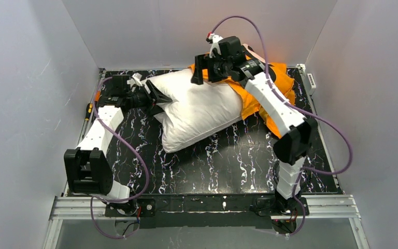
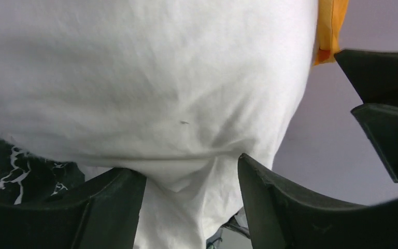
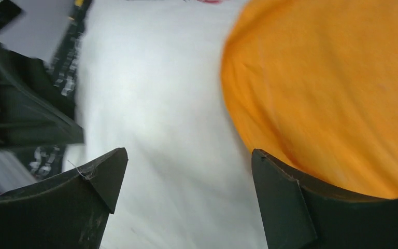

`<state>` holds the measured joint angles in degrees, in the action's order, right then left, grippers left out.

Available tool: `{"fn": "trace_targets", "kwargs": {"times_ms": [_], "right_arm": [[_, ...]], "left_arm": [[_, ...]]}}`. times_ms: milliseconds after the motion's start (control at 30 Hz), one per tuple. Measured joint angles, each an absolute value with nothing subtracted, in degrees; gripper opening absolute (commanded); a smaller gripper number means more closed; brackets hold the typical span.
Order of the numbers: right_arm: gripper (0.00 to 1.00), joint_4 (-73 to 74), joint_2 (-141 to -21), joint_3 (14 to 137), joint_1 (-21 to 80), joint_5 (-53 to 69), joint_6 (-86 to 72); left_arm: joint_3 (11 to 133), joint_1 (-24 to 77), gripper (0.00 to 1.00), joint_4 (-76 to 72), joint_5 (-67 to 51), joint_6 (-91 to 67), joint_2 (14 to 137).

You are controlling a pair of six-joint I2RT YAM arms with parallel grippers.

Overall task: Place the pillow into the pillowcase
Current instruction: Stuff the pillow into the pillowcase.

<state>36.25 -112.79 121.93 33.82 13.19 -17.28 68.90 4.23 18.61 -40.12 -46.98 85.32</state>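
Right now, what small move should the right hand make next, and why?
Probably lower the right hand and close on the edge of the pillowcase. Its jaws stand open just over that edge, most of the pillow lies outside, and the left hand straddles its opposite corner.

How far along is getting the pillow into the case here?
Barely started: only one end of the plump off-white fabric pillow seems tucked into the bright orange fabric pillowcase. In hand: the left claw straddles the pillow's opposite corner; the right claw hangs open over the case's edge. Left: most of the pillow lies bare.
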Motion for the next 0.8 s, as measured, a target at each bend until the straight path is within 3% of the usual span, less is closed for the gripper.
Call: {"fn": "trace_targets", "kwargs": {"times_ms": [167, 433, 500, 600, 700, 767, 800], "right_arm": [[0.98, 43.6, -101.3, 112.6, 31.2, 1.5, -11.3], [0.97, 48.0, -93.0, 94.3, 25.3, -8.5, -8.6], [0.83, 47.4, -92.9, 90.1, 24.5, -8.3, -8.6], [0.40, 46.9, -93.3, 87.0, 22.5, -7.1, -8.0], [0.11, 45.4, -93.7, 87.2, 20.3, -5.3, -7.3], [0.01, 44.8, -93.7, 87.6, 19.4, -3.9, -7.2], [0.01, 44.5, -93.7, 87.8, 19.3, -2.9, -7.2]], "left_arm": [[68.1, 1.1, 0.75, 23.9, -38.6, -43.0, 79.8], [60.4, 1.0, 0.76, 28.3, -38.6, -42.5, 70.1], [57.8, 1.2, 0.75, 28.8, -39.0, -42.9, 67.6], [54.1, 1.9, 0.71, 28.6, -39.6, -44.0, 65.8], [50.9, 4.6, 0.60, 27.2, -39.9, -45.9, 66.2], [49.2, 6.8, 0.47, 25.3, -39.9, -47.6, 66.8], [48.6, 7.7, 0.41, 24.2, -39.9, -48.5, 67.2]]}}
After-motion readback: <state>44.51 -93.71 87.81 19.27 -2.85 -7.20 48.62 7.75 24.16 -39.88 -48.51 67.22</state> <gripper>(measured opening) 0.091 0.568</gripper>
